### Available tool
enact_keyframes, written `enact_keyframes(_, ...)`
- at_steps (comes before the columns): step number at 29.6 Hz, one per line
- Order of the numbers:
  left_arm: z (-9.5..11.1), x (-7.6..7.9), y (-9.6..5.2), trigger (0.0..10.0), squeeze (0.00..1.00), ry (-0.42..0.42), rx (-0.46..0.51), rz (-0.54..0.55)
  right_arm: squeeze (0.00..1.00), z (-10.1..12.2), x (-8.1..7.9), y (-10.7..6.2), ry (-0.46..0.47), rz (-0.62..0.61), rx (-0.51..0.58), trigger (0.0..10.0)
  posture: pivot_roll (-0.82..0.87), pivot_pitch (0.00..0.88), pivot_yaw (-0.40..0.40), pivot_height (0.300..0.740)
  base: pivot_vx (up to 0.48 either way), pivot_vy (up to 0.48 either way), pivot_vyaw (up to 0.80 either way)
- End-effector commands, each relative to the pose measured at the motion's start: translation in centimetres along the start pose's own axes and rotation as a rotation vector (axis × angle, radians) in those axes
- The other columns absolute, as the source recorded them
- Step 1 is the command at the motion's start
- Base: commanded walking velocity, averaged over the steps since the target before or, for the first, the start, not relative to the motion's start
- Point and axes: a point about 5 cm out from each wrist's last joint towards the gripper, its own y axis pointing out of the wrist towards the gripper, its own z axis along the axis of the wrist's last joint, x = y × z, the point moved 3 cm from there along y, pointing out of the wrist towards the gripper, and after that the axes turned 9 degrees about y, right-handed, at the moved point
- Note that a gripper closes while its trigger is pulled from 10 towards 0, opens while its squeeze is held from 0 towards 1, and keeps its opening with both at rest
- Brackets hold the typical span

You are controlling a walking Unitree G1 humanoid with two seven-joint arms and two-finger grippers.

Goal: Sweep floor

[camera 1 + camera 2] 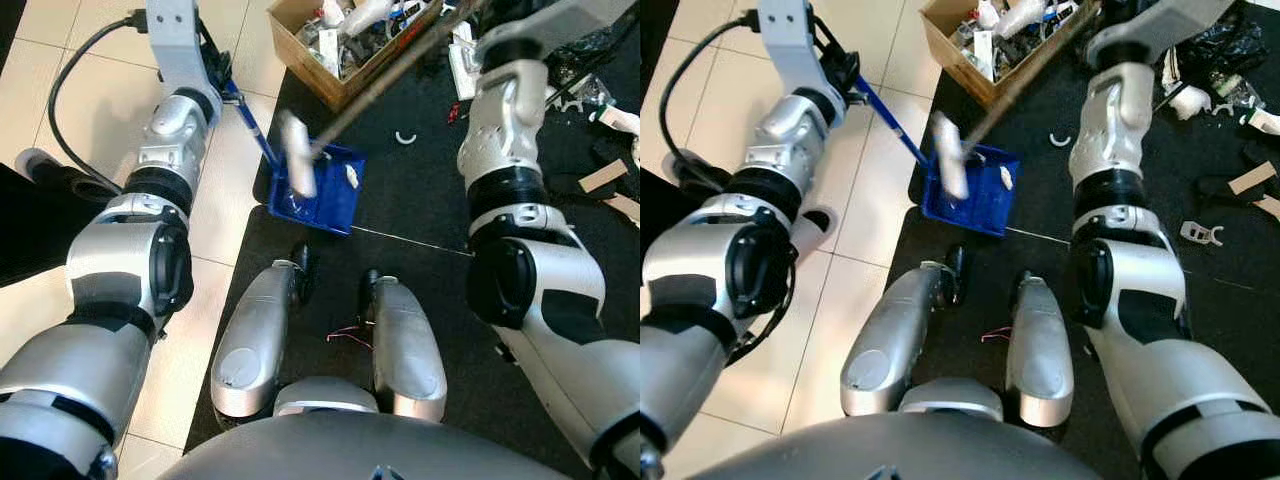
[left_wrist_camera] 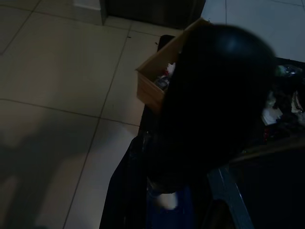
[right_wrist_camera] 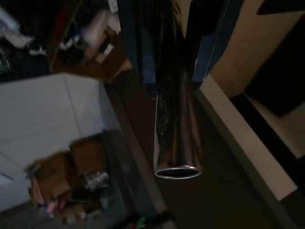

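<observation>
**Left eye view: dustpan and broom meet at the edge of the dark mat**

Left eye view, taken from the robot's left: a black cable [image 1: 62, 95] loops over the pale tiled floor [image 1: 60, 60] beside the left arm; the left hand [image 1: 205, 55] sits at the top of the blue dustpan handle [image 1: 250, 125], its black fingers closed around it; the left wrist view is dark and blocked by a black blur close to the lens and settles nothing.

The handle slants down to the blue dustpan [image 1: 325, 195], which lies on the dark mat [image 1: 420, 200] just past the tile edge, ahead of the robot's two silver feet [image 1: 260, 335]; a small white scrap [image 1: 351, 174] rests inside the pan; the pale broom head [image 1: 297, 152], blurred, stands over the pan's left part, and its brown broom stick [image 1: 385, 75] rises toward the upper right, crossing in front of a cardboard box [image 1: 330, 45] full of mixed litter.

Farther right, a small white curved piece [image 1: 405, 137] lies on the mat; the right arm [image 1: 510, 130] reaches up past the frame edge; in the right wrist view the right hand [image 3: 178, 43] is wrapped around a shiny metal tube [image 3: 177, 143], fingers closed on either side of it; loose scraps [image 1: 610, 180] are scattered along the mat's right side.
</observation>
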Motion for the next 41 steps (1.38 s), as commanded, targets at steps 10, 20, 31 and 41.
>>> enact_keyframes(10,-0.5,0.0,-0.1,10.0,0.0,-0.028,-0.016,-0.002,0.0,2.3,3.8,-0.9,-0.541,-0.007,0.012,10.0,0.1,0.202,0.07,0.74,0.0,0.0,0.0)
enact_keyframes(20,-0.5,0.1,-0.1,10.0,0.0,-0.026,-0.017,-0.004,0.0,-7.1,2.8,-5.6,-0.287,-0.05,-0.282,10.0,0.11,0.195,0.071,0.74,0.0,0.0,0.0)
enact_keyframes(31,-0.3,-0.3,-0.1,10.0,0.0,-0.044,-0.005,0.005,0.0,-1.6,4.3,-2.8,-0.288,-0.132,-0.069,10.0,0.1,0.179,0.064,0.74,0.0,0.0,0.0)
enact_keyframes(41,1.8,-0.7,0.1,10.0,0.0,-0.117,0.078,0.002,0.0,5.4,9.6,-3.3,-0.461,-0.251,0.101,10.0,0.07,0.157,0.069,0.74,0.0,0.0,0.0)
